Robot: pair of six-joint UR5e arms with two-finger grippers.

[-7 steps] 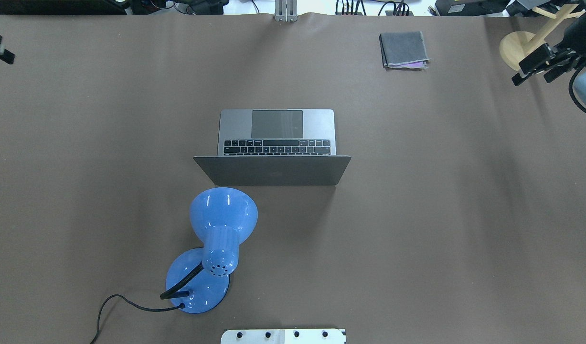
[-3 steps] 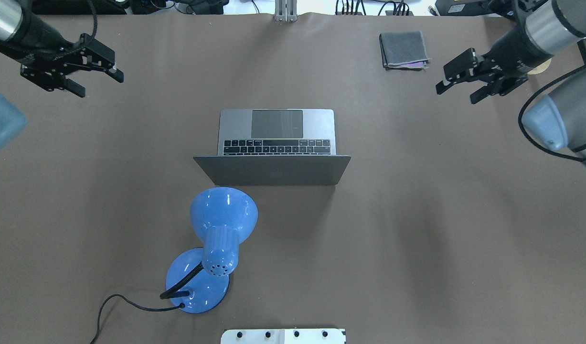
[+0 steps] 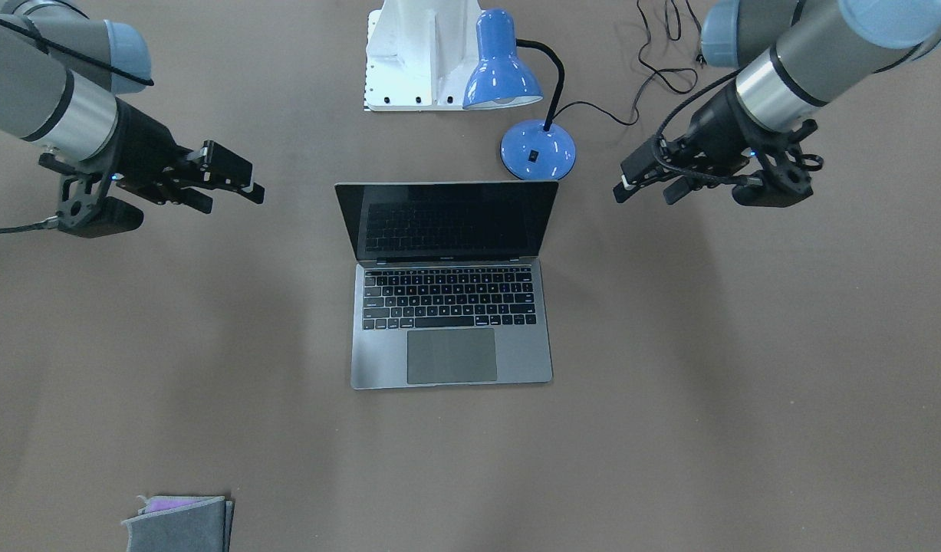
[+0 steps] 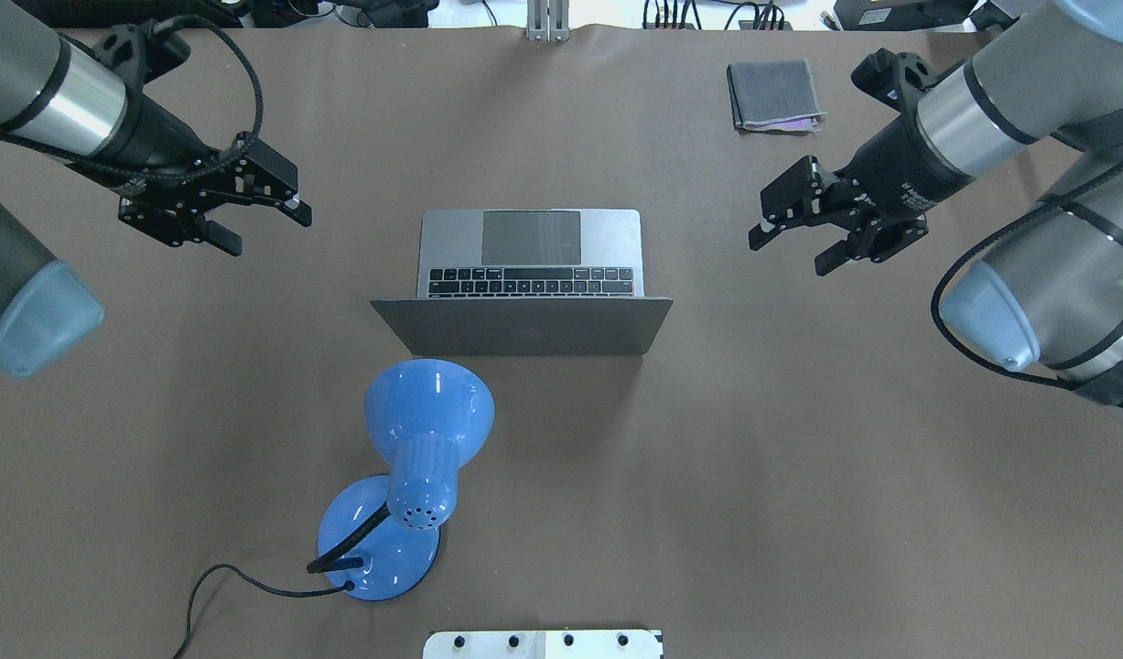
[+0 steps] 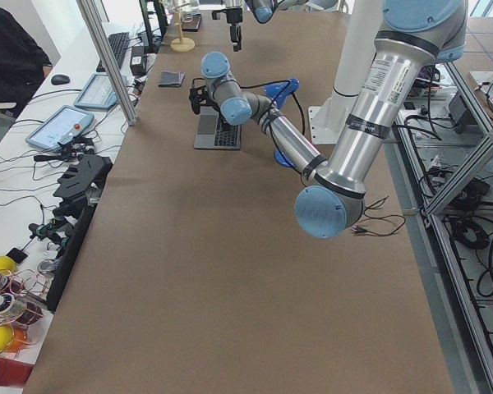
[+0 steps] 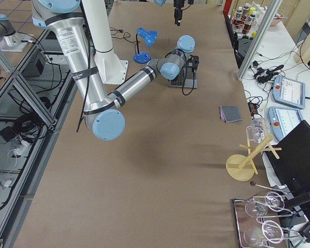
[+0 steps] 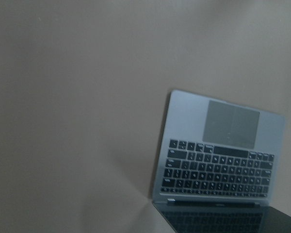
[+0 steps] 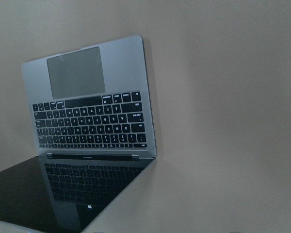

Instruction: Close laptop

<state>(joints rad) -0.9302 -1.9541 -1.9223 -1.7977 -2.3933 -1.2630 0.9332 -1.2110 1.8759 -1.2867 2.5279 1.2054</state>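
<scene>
The left fingers (image 4: 285, 203) are spread wide and nothing is held between them; they are seen in the upper left of the overhead view, above the worktop (image 4: 799, 458) and well apart from the laptop (image 4: 524, 275). The right fingers (image 4: 779, 203) are likewise spread wide and empty, and are seen in the upper right of that view, at about the same height in the frame as the keyboard deck and clear of its right edge. Both sets of fingers are pointed inward toward the laptop from opposite sides. The laptop is placed at the middle of the worktop and is open: its base lies flat, the trackpad is turned toward the top of the overhead frame, and the lid is raised, with its grey back facing the bottom of the frame. In the front-facing view the black screen is shown dark, with the keys reflected in it. A blue desk lamp (image 4: 415, 458) is stood below the laptop, left of centre, its shade near the back of the lid. A folded grey cloth (image 4: 773, 95) is laid near the top edge, right of centre.
</scene>
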